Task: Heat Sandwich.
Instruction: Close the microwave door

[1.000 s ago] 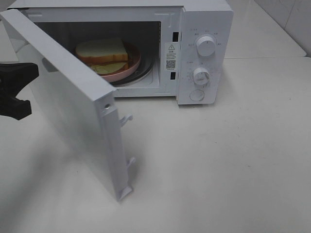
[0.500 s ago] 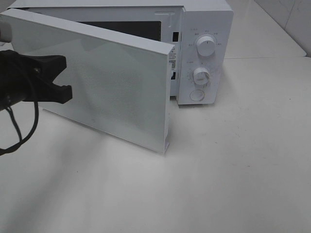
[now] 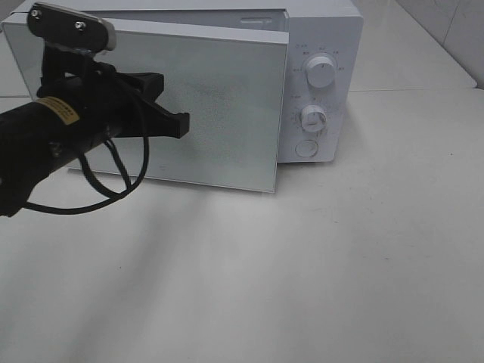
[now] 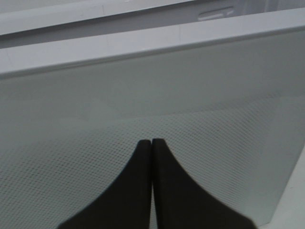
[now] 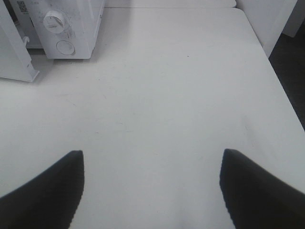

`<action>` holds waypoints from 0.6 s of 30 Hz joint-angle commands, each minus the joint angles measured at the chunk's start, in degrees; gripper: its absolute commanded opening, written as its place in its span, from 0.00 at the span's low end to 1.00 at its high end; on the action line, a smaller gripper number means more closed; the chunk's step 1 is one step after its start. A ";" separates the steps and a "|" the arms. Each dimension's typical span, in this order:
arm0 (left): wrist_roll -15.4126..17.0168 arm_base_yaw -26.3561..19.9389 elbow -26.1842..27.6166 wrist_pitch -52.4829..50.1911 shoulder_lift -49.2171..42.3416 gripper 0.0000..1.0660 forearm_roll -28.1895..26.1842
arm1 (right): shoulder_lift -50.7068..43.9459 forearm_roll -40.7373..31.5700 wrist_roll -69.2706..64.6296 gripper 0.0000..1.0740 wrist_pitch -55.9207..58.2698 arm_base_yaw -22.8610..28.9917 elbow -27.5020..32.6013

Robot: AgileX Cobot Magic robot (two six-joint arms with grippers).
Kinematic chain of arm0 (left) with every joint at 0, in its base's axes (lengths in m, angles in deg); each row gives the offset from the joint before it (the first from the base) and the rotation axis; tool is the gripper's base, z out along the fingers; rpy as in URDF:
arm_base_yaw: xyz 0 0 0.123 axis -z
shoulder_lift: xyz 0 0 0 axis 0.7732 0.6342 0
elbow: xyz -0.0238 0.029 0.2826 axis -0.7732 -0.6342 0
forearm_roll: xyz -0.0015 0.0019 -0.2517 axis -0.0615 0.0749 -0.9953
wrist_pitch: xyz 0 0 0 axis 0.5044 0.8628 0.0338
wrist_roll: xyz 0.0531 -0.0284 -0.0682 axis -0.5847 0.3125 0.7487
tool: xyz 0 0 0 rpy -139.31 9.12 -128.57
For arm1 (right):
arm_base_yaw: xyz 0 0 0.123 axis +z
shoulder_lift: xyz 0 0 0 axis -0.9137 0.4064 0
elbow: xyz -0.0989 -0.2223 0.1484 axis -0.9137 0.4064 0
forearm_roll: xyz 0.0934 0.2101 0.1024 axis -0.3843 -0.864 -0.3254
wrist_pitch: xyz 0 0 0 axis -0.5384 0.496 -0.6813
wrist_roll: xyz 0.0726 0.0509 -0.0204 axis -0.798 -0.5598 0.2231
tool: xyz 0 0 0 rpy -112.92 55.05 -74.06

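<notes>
The microwave door [image 3: 227,106] has swung from wide open to nearly shut, hiding the sandwich inside. The left gripper [image 3: 180,125] has its fingers [image 4: 143,157] pressed together, tips at the door panel. The right gripper [image 5: 151,152] is spread wide and holds nothing.

Upper knob markings: small grey characters are ringing the upper knob [image 3: 321,73] on the right-hand panel of the microwave [image 3: 318,30], too small to read.
Lower knob markings: fine ticks and tiny figures are circling the lower knob [image 3: 312,119], not legible.
Yellow label: a yellow label [image 3: 57,111] on the left arm is carrying dark print, too blurred to read.
Sticker: a sticker [image 5: 21,5] beside the panel is showing part of a square code pattern, no words.
Readable text: none is coming through clearly.
</notes>
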 commanded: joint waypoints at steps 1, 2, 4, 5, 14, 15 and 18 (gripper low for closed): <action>-0.52 1.83 3.38 0.00 2.41 0.00 -2.64 | -1.60 -0.29 -0.34 0.71 -0.52 -0.17 0.06; -0.57 2.29 4.35 -0.06 3.15 0.00 -3.50 | -1.60 -0.29 -0.34 0.71 -0.52 -0.17 0.06; -0.69 2.75 5.39 0.00 3.90 0.00 -4.35 | -1.60 -0.29 -0.34 0.71 -0.52 -0.17 0.06; -1.55 3.44 7.33 0.00 5.27 0.00 -6.02 | -1.60 -0.29 -0.34 0.71 -0.52 -0.17 0.06; -7.10 5.10 15.93 1.95 10.83 0.00 -12.61 | -1.60 -0.29 -0.34 0.71 -0.52 -0.17 0.06; -7.10 5.10 16.62 1.95 11.29 0.00 -12.72 | -1.60 -0.29 -0.34 0.71 -0.52 -0.17 0.06; -7.73 5.10 18.45 2.12 12.66 0.00 -12.78 | -1.60 -0.29 -0.34 0.71 -0.52 -0.17 0.06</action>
